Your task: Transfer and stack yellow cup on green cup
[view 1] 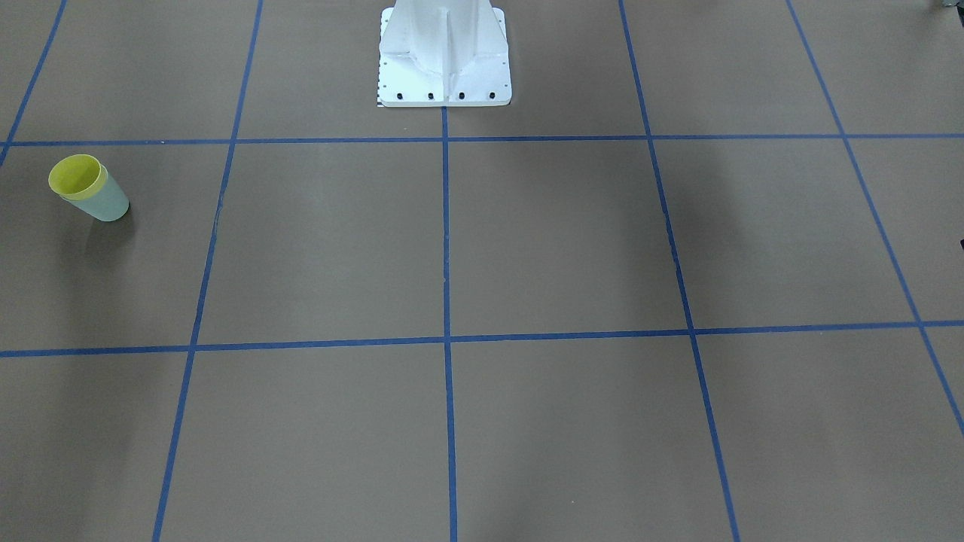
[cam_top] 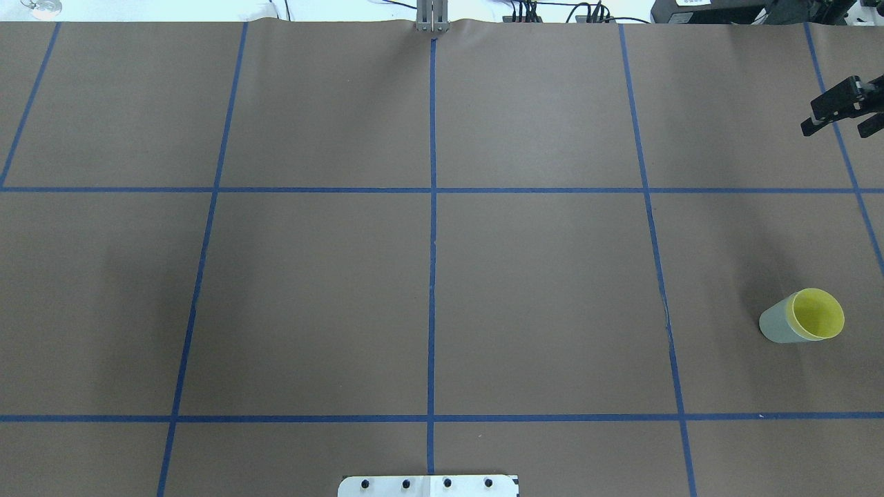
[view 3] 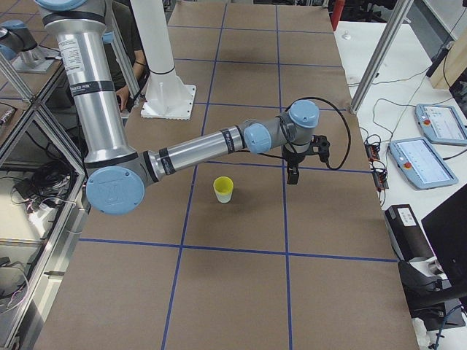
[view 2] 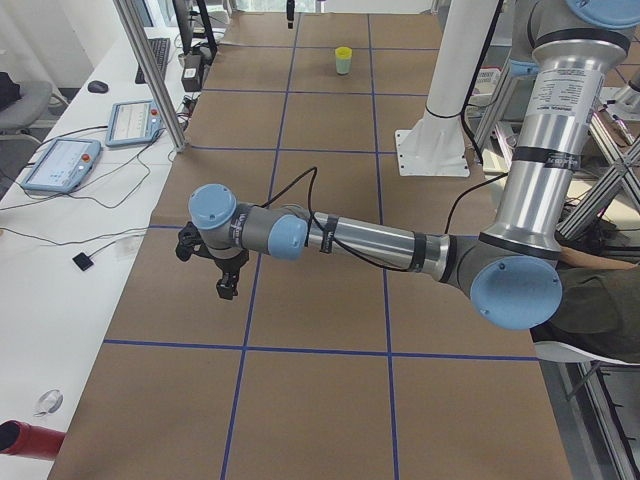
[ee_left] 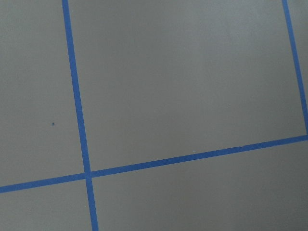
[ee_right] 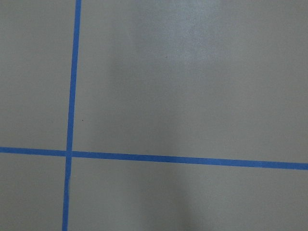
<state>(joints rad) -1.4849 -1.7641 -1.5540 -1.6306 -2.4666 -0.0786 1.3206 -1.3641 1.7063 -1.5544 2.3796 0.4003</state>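
The yellow cup (view 1: 75,175) sits nested inside the green cup (view 1: 111,205), upright on the brown table. The pair also shows in the overhead view, yellow cup (cam_top: 819,315) in green cup (cam_top: 775,324), at the right side. My right gripper (cam_top: 833,128) is at the far right edge, well beyond the cups, open and empty. It hangs above the table past the cups in the exterior right view (view 3: 293,173). My left gripper (view 2: 228,288) shows only in the exterior left view, far from the cups (view 2: 343,60); it is open.
The white robot base (view 1: 444,60) stands at the table's robot side. Blue tape lines (cam_top: 432,207) mark a grid on the brown paper. Metal frame posts (view 3: 379,51) and tablets (view 3: 419,160) stand along the operators' side.
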